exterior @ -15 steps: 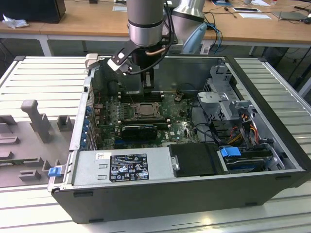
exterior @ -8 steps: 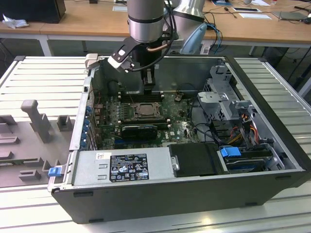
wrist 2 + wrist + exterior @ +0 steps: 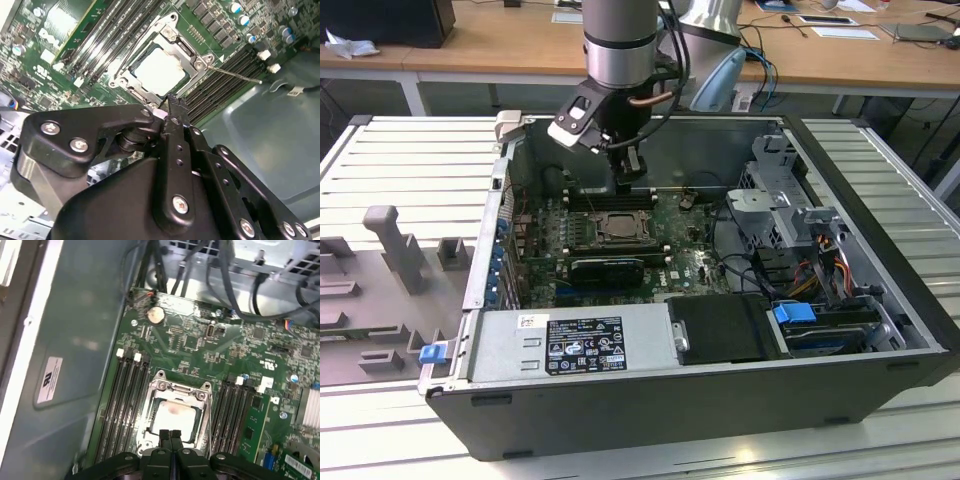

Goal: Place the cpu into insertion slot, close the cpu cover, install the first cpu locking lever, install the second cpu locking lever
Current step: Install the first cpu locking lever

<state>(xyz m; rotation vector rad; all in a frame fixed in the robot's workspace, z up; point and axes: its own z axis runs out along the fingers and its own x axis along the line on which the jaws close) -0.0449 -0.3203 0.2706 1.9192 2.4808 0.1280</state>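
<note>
Cpu (image 3: 172, 417), a small flat silvery-beige square chip, sits in the grey-rimmed insertion slot (image 3: 146, 432) under the thin silver cpu cover (image 3: 177, 388). Black claw (image 3: 170, 434) hovers just above, fingers clenched, empty. The thin wire locking lever (image 3: 237, 76) likely handles stiff and springy; press near its free end.

A robotics lab or workshop: in the exterior view an open computer case (image 3: 720, 400) sits on a ribbed metal surface (image 3: 420, 160), with cable-strewn wooden surfaces (image 3: 500, 50) across the frame's top.
</note>
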